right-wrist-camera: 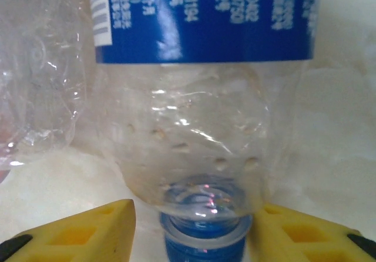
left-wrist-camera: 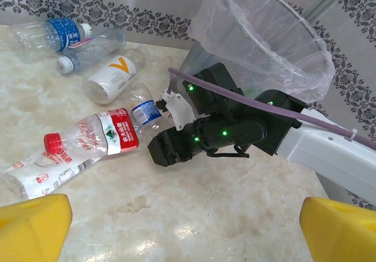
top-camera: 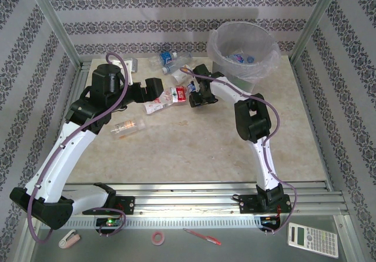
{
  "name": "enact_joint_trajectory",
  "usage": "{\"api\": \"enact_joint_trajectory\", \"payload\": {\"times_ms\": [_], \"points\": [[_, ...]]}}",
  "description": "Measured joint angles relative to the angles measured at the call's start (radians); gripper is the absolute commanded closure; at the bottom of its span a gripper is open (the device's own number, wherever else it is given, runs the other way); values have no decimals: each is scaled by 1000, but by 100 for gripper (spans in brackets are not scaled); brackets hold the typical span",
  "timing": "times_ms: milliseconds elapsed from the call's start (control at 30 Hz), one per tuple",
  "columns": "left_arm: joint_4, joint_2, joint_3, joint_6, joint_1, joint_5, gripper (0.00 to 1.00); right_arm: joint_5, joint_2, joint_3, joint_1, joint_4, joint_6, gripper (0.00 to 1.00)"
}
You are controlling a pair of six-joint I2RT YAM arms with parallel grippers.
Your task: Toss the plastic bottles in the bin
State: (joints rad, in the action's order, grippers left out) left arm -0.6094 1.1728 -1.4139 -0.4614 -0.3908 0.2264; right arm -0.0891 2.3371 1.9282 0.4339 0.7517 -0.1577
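Blue-label bottle (right-wrist-camera: 202, 127): neck straddled by right gripper (right-wrist-camera: 194, 210), per wrist view; overhead unclear.

The blue-labelled bottle (right-wrist-camera: 200, 127) was cut off at its far end, its cap (right-wrist-camera: 205, 247) at the near edge; contents of the bin (top-camera: 214, 47) were blurred.

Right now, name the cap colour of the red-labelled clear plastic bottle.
Red cap, best in left wrist view.

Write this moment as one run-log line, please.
right end effector: astride neck of blue-label bottle | left end effector: open, empty | bin: some bottles inside
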Motion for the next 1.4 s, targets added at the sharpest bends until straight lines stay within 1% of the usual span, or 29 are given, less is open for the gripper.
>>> {"api": "enact_joint_trajectory", "payload": {"times_ms": [167,300,367,467,533,833,1067,1400], "points": [[-9,-5,0,3,0,0,0,11,0,-4,0,-1,6,69],[-9,-11,0,6,0,0,0,14,-19,-32,0,-15,8,79],[-9,-12,0,6,0,0,0,14,-35,-58,0,-15,11,83],[-9,-12,0,6,0,0,0,14,-63,-100,0,-18,12,85],[-9,-12,0,6,0,1,0,14,-84,-130,0,-21,12,89],[-5,-10,0,7,0,5,0,26,-241,-275,3,-32,8,94],[11,13,0,7,0,13,0,41,-400,-382,37,-50,0,96],[58,53,3,6,0,34,0,48,-585,-443,86,-84,-26,98]]}}
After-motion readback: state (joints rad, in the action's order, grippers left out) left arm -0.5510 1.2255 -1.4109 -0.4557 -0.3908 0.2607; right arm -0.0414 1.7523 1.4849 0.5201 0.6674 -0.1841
